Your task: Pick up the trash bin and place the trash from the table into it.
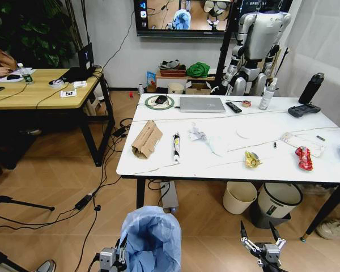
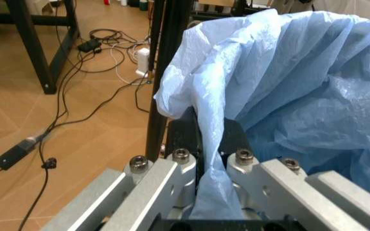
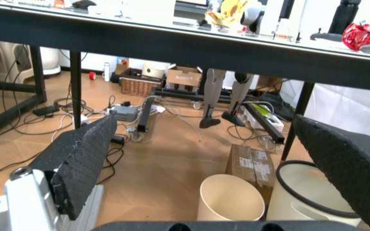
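Wooden flooring runs under the white table (image 1: 215, 164), and we count two other bins beneath its right half, a cream bin (image 1: 238, 196) and a white bin with a black rim (image 1: 279, 199), side by side, with cables trailing over the floor to the left. Our left gripper (image 2: 207, 185) is pinching the blue bag rim of the trash bin (image 1: 151, 238), low at our front and short of the table's near edge. Our right gripper (image 1: 262, 240) hangs spread wide over bare floor, while up top we see crumpled cardboard (image 1: 147, 139), a yellow wrapper (image 1: 252, 160) and a red wrapper (image 1: 304, 158) near that edge.
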### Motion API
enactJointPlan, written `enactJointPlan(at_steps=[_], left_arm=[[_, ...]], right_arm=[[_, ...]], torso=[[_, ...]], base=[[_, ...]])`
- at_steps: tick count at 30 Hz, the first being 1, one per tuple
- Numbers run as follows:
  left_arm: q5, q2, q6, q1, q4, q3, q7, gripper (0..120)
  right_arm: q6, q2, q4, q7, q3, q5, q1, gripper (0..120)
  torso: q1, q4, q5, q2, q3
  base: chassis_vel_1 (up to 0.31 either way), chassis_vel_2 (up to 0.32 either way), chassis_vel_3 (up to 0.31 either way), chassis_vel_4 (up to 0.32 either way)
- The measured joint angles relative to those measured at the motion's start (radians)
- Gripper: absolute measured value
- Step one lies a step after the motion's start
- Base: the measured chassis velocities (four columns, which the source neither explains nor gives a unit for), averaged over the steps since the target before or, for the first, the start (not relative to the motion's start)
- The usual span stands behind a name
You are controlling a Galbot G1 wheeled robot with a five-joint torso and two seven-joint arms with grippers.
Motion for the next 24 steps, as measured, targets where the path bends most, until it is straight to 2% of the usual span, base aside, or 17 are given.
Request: enactJointPlan(at_steps=[17, 24], left_arm=[[0.010, -0.001, -0.005, -0.001, 0.004, 0.001, 0.001, 1], [0.041, -0.002, -0.037, -0.001, -0.004, 0.006, -0.004, 1]], right_arm=[[0.001, 0.000, -0.002, 0.000, 0.001, 0.001, 0.002, 100], [0.001, 0.000, -0.004, 0.000, -0.002, 0.001, 0.004, 100]], torso=[[0.043, 0.0000, 0.0000, 0.095, 0.052], [0.059, 0.0000, 0.0000, 0.130, 0.071]], base=[[0.000, 0.000, 0.000, 0.000], [0.000, 0.000, 0.000, 0.000]])
